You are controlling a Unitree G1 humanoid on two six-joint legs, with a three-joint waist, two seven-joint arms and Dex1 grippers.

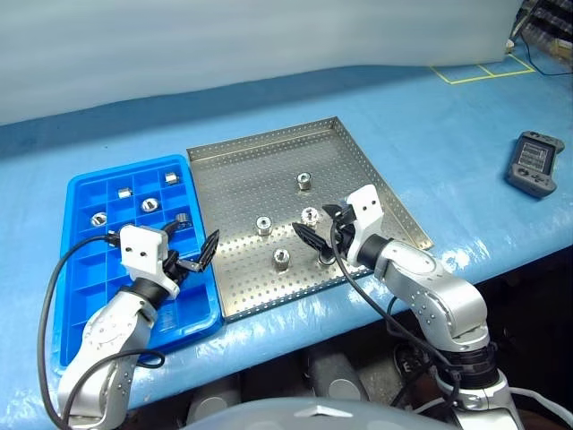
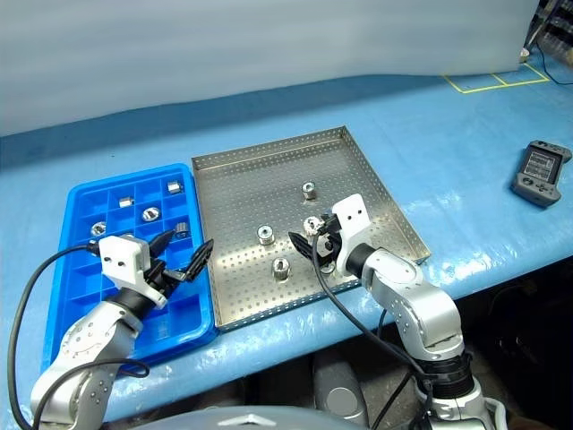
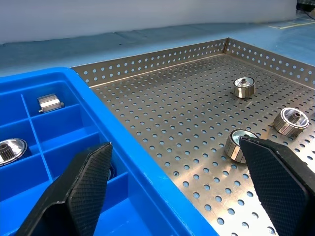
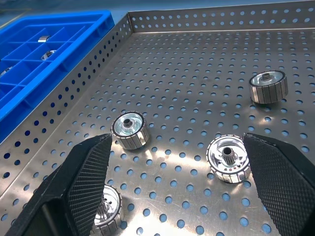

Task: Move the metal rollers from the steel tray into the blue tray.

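The steel tray (image 1: 260, 170) lies in the middle of the blue table with several metal rollers standing on it, among them one at the back (image 1: 304, 182), one in the middle (image 1: 264, 226) and one toward the front (image 1: 281, 261). To its left lies the blue tray (image 1: 89, 188), with several rollers (image 1: 149, 204) in its far compartments. My left gripper (image 1: 199, 255) hangs open and empty over the blue tray's right edge. Over the steel tray's front right part my right gripper (image 1: 320, 224) is open, and a roller (image 4: 228, 158) stands just ahead of its fingers.
A black handheld device (image 1: 534, 163) lies on the table at the far right. Yellow tape lines (image 1: 479, 70) mark the back right corner. The table's front edge runs just below both trays. Black cables trail from both wrists.
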